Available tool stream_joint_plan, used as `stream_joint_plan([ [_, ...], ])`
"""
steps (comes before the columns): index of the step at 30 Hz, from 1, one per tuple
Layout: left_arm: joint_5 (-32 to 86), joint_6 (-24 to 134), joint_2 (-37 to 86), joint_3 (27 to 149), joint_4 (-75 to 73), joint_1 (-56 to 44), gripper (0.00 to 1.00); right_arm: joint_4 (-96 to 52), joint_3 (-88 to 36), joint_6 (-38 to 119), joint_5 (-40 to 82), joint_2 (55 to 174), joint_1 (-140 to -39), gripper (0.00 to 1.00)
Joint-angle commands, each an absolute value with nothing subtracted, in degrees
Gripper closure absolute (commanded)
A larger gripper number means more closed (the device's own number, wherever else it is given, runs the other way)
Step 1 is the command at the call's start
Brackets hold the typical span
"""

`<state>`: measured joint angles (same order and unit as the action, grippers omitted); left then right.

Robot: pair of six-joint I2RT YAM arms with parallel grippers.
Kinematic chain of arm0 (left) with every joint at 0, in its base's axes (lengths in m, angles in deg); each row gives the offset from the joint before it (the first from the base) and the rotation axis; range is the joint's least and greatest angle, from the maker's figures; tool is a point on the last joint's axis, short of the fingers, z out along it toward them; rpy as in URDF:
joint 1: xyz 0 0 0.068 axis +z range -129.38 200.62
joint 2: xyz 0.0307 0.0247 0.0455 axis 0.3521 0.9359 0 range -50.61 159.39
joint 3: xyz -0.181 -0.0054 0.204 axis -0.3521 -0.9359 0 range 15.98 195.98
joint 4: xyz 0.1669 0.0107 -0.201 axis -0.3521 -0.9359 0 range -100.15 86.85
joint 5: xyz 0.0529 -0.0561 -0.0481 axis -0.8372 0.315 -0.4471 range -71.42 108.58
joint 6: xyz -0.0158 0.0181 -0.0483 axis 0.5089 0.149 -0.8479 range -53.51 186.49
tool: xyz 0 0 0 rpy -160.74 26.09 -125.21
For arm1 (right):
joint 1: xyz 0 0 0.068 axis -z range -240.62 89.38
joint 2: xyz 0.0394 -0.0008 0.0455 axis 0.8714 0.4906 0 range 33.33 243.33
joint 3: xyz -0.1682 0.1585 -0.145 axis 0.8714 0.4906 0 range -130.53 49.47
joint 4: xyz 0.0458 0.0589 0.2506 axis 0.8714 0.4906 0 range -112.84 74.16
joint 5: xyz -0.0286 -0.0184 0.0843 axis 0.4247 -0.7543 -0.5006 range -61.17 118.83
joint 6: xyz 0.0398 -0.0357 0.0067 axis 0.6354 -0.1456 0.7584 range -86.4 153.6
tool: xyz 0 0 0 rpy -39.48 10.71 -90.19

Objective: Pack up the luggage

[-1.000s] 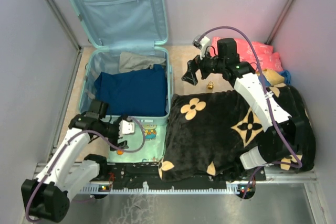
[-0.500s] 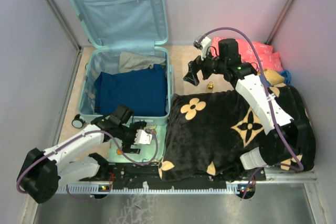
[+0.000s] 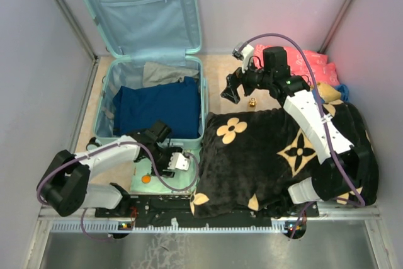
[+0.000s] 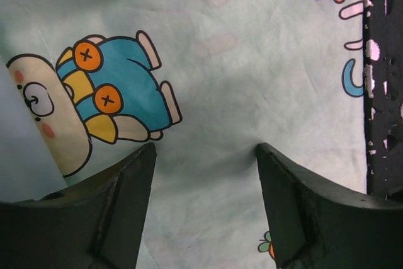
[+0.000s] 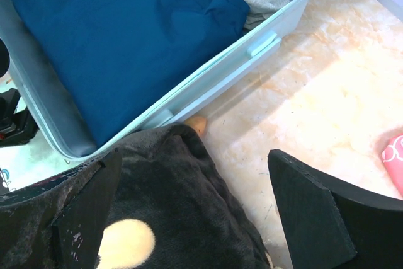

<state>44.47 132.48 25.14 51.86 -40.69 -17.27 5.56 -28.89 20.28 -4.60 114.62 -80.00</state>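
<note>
The luggage (image 3: pixel 203 108) lies open at the far left of the tabletop (image 5: pixel 302 92), its lid (image 3: pixel 138 11) standing upright, with a navy garment (image 3: pixel 157 108) and a grey garment (image 3: pixel 164 72) inside. We judge the shell stiff, smooth and bulky. Take hold on the thin lid rim, not the ribbed face, and swing the lid rather than lift the case. Just near of it, the left pincer (image 4: pixel 204 150) hovers over a soft printed cloth (image 4: pixel 239 61), jaws parted and empty. To the right lies the black blanket (image 3: pixel 264 149). At its far edge the right pincer (image 5: pixel 192 162) hangs open, holding nothing.
</note>
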Motion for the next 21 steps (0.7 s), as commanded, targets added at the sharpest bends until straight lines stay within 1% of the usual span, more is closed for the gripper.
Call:
stream_joint_plan([
  [1, 37.6, 135.2, 28.8, 46.6, -42.1, -17.7, 0.33, 4.2, -29.6, 19.4, -4.2, 111.6, -80.2, 0.01],
  [5, 36.2, 135.4, 24.4, 45.0, -42.9, -17.6, 0.54, 4.0, -29.5, 19.5, -4.0, 111.6, -80.2, 0.01],
  [7, 36.6, 135.0, 21.8, 44.5, -43.6, -17.7, 0.59, 3.8, -29.2, 19.5, -3.9, 111.5, -80.2, 0.01],
  [9, 36.8, 135.2, 18.5, 43.1, -44.2, -17.7, 0.67, 3.5, -28.9, 19.8, -3.9, 111.4, -80.2, 0.01],
  [12, 37.7, 136.6, 13.2, 42.4, -46.8, -17.7, 0.86, 3.1, -28.8, 20.0, -4.1, 111.5, -80.1, 0.01],
  [14, 39.4, 137.3, 9.3, 44.0, -50.6, -17.8, 0.98, 3.1, -28.9, 20.1, -4.1, 111.4, -80.2, 0.01],
  [15, 40.2, 137.2, 7.7, 45.3, -52.2, -17.7, 1.0, 3.2, -28.9, 20.1, -4.1, 111.4, -80.2, 0.01],
  [18, 41.1, 135.3, 4.0, 51.4, -57.0, -17.7, 1.0, 3.1, -28.9, 20.1, -4.1, 111.3, -80.2, 0.01],
  [21, 42.5, 136.5, 2.9, 59.4, -64.4, -17.7, 1.0, 3.0, -28.9, 20.1, -4.1, 111.3, -80.2, 0.01],
])
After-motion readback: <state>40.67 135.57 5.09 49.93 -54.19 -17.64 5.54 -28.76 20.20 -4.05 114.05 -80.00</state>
